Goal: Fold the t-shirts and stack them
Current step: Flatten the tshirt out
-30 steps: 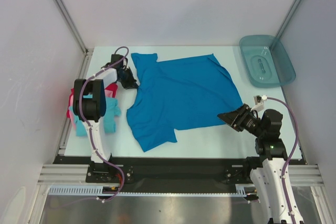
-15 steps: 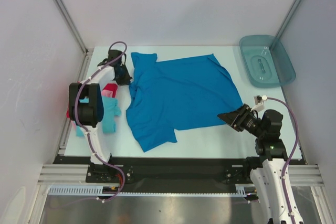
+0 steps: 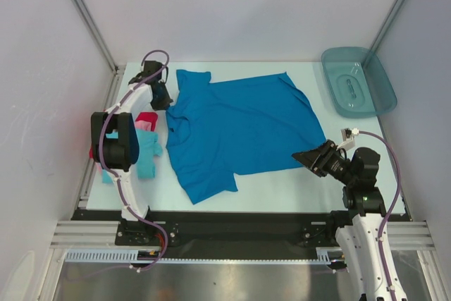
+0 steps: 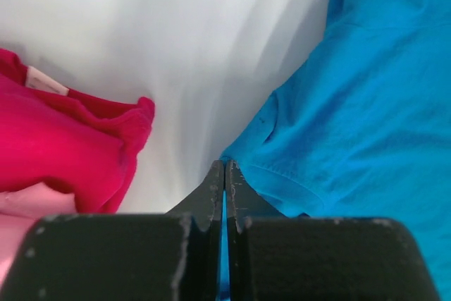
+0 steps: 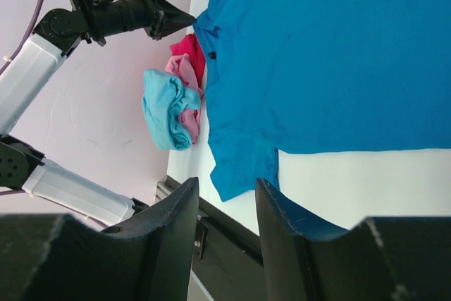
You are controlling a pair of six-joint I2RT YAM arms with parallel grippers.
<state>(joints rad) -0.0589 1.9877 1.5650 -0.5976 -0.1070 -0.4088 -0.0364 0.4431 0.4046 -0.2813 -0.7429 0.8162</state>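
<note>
Since a second ago the left pincer (image 3: 161, 96) has drawn back, pulling the blue shirt's (image 3: 239, 128) left edge with it. Soft and lightly wrinkled, the shirt lies spread flat mid-table (image 3: 296, 188). The left pincer is clenched on its edge. The right pincer (image 3: 310, 158) gapes empty near the right corner. Red (image 5: 189, 47), pink (image 5: 184, 75) and turquoise (image 5: 163, 103) shirts lie bunched at the left.
</note>
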